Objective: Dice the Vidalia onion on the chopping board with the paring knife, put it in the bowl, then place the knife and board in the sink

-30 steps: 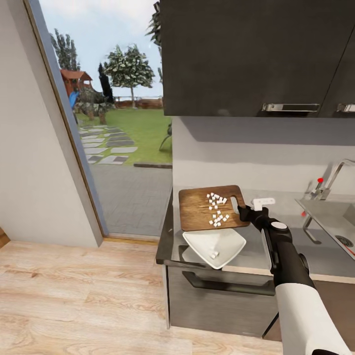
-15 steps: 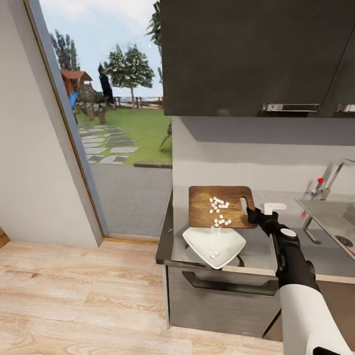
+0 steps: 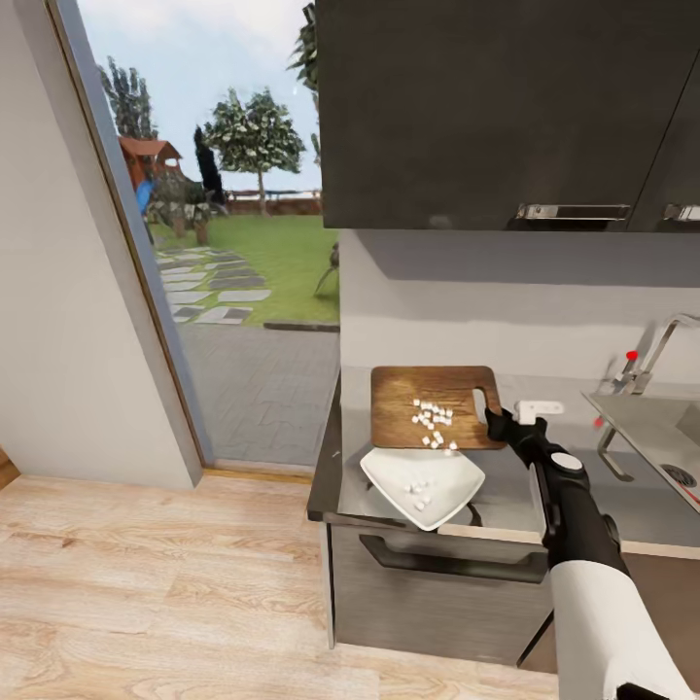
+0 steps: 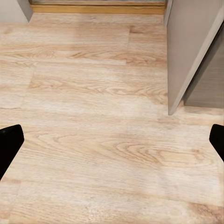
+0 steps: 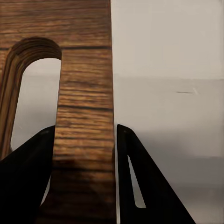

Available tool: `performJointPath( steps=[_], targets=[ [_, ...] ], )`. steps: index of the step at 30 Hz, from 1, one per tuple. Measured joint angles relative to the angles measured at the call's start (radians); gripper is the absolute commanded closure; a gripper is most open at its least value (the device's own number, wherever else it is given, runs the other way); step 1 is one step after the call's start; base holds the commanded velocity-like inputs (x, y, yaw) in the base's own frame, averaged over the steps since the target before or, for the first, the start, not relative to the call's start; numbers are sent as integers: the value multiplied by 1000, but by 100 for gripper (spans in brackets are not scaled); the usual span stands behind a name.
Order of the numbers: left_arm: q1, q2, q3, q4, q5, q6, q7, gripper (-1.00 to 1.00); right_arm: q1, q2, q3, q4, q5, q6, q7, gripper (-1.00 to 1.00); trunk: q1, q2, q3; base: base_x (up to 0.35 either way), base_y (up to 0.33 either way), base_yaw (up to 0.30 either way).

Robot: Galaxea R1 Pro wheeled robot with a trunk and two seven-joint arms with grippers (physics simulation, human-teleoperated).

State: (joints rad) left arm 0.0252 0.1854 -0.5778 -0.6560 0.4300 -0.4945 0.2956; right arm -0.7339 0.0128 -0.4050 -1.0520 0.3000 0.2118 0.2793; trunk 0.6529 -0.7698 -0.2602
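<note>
My right gripper [image 3: 496, 421] is shut on the handle end of the dark wooden chopping board [image 3: 403, 394], beside its slot hole. The board is tilted, its low edge over the white bowl [image 3: 387, 471] on the grey countertop [image 3: 506, 498]. Several white diced onion pieces [image 3: 433, 418] lie low on the board, and a few more [image 3: 419, 504] lie in the bowl. In the right wrist view the gripper [image 5: 84, 133] clamps the board [image 5: 86, 88] from both sides. My left gripper [image 4: 112, 144] hangs open over the wood floor. The paring knife is out of view.
The sink [image 3: 649, 420] with its chrome tap [image 3: 656, 355] lies at the right. A small pale part of my right wrist shows behind the gripper. Dark upper cabinets [image 3: 506, 107] hang overhead. A glass door [image 3: 204, 224] to the garden stands at the left.
The board has shifted right and tipped up steeper over the second. Onion pieces have slid down toward its low edge, and more now lie in the bowl.
</note>
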Motion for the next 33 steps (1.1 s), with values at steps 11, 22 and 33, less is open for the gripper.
performJointPath(
  steps=[11, 22, 33],
  targets=[
    [0, 0, 0, -1, 0, 0, 0, -100, 0, 0, 0, 23, 2, -45, -1, 100, 0, 0, 0, 0, 0, 0],
    [0, 0, 0, -2, 0, 0, 0, -100, 0, 1, 0, 23, 2, -62, 0, 100, 0, 0, 0, 0, 0, 0],
    [0, 0, 0, 0, 0, 0, 0, -100, 0, 1, 0, 25, 2, -62, 0, 100, 0, 0, 0, 0, 0, 0]
  ],
)
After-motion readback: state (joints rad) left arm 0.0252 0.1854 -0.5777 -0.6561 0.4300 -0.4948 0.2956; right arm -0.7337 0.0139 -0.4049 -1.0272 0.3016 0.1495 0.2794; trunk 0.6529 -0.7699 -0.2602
